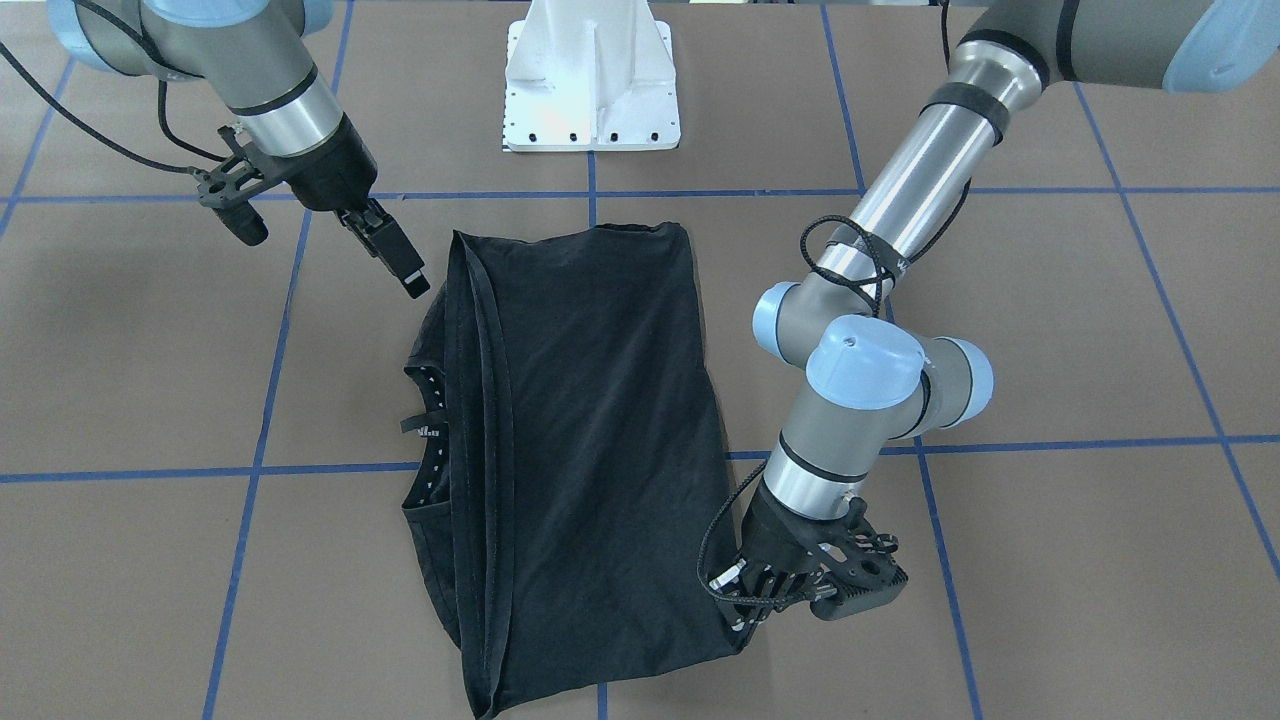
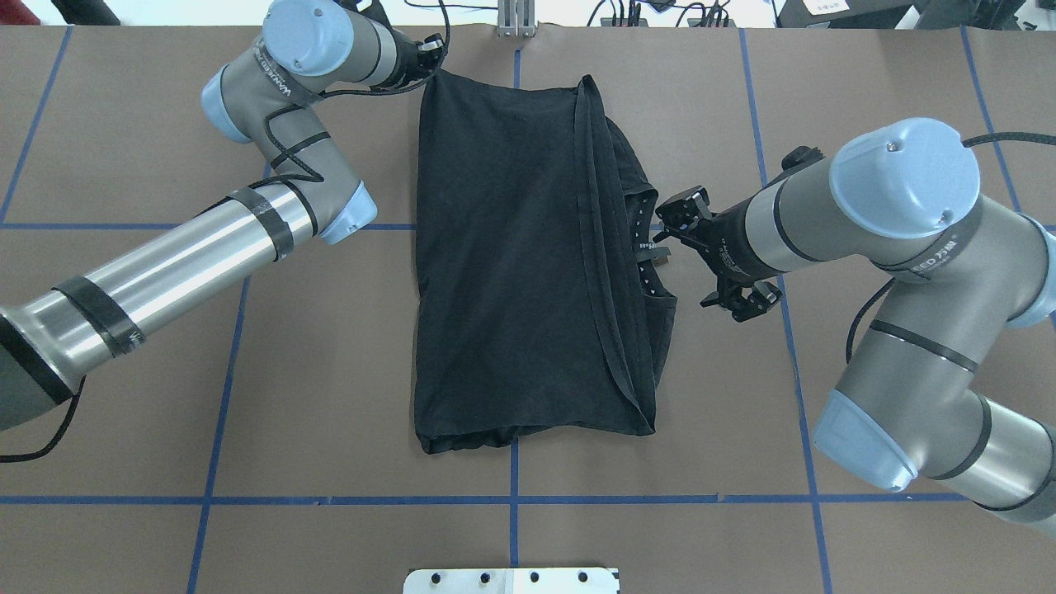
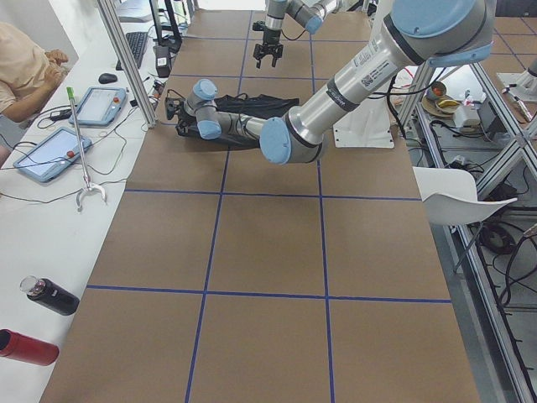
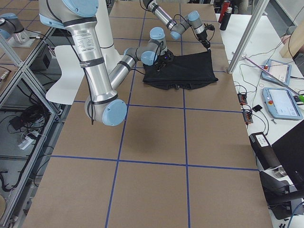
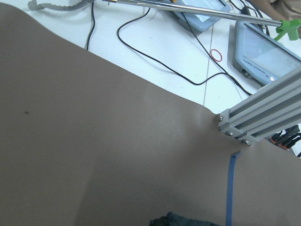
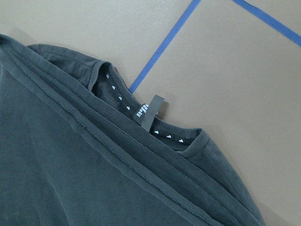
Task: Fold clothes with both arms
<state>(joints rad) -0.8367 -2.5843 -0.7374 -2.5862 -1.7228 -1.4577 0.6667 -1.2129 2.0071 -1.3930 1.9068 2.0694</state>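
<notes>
The black T-shirt (image 1: 590, 430) lies folded lengthwise on the brown table (image 2: 124, 396). One long hem lies over the collar side (image 2: 511, 272). Its orbit logo is hidden. The collar and a grey neck tag (image 6: 149, 110) fill the right wrist view. My left gripper (image 1: 745, 610) is at the shirt's far corner (image 2: 431, 59), shut on the cloth and holding that corner slightly raised. My right gripper (image 1: 405, 270) hovers beside the collar (image 2: 664, 231), apart from the cloth. It looks open and empty.
The white pedestal base (image 1: 592, 80) stands at the robot's side of the table. An aluminium post (image 5: 263, 117) rises at the far edge by the left gripper. Tablets and cables (image 3: 50, 151), two bottles (image 3: 50, 295) and a seated person (image 3: 25, 59) are beyond it.
</notes>
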